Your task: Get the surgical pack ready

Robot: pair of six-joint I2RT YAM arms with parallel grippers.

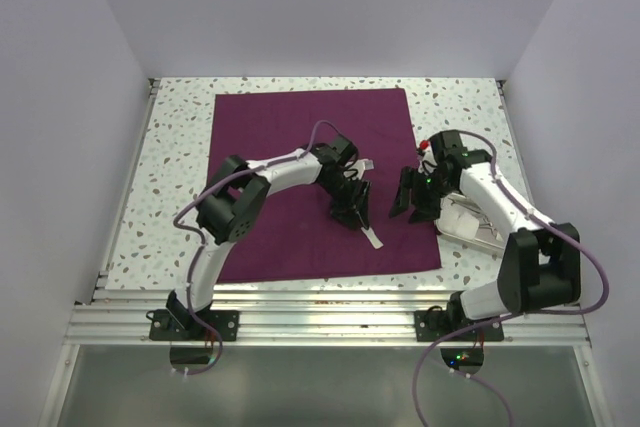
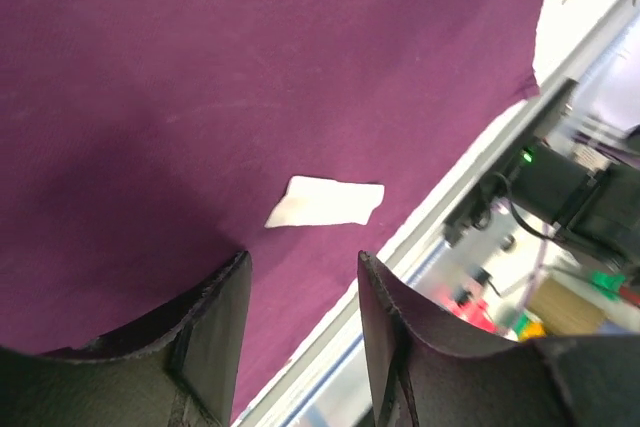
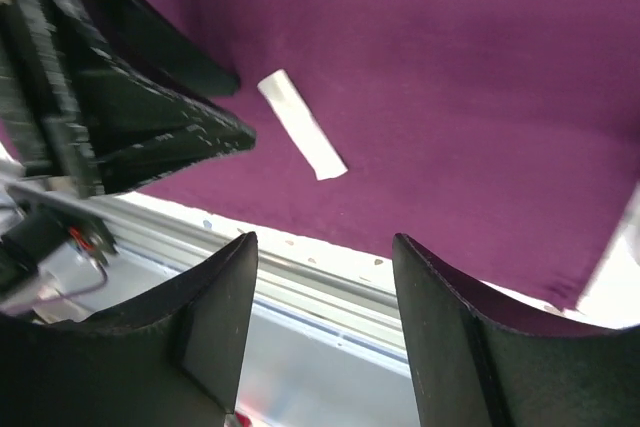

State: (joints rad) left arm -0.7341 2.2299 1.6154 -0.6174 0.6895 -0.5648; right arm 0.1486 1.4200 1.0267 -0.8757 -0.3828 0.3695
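The plum-purple cloth (image 1: 290, 147) lies flat on the speckled table. A small white gauze pad (image 1: 373, 238) lies on its near right part; it also shows in the left wrist view (image 2: 325, 201) and the right wrist view (image 3: 301, 137). My left gripper (image 1: 353, 209) hangs open and empty just above and behind the pad. My right gripper (image 1: 412, 203) is open and empty over the cloth's right edge. The steel tray (image 1: 470, 225) sits off the cloth at the right, mostly hidden by the right arm, with something white in it. Scissor-like instruments do not show clearly.
The small pale item (image 1: 369, 164) by the left wrist is part of the left gripper. An aluminium rail (image 1: 330, 312) runs along the table's near edge. White walls enclose the table on three sides.
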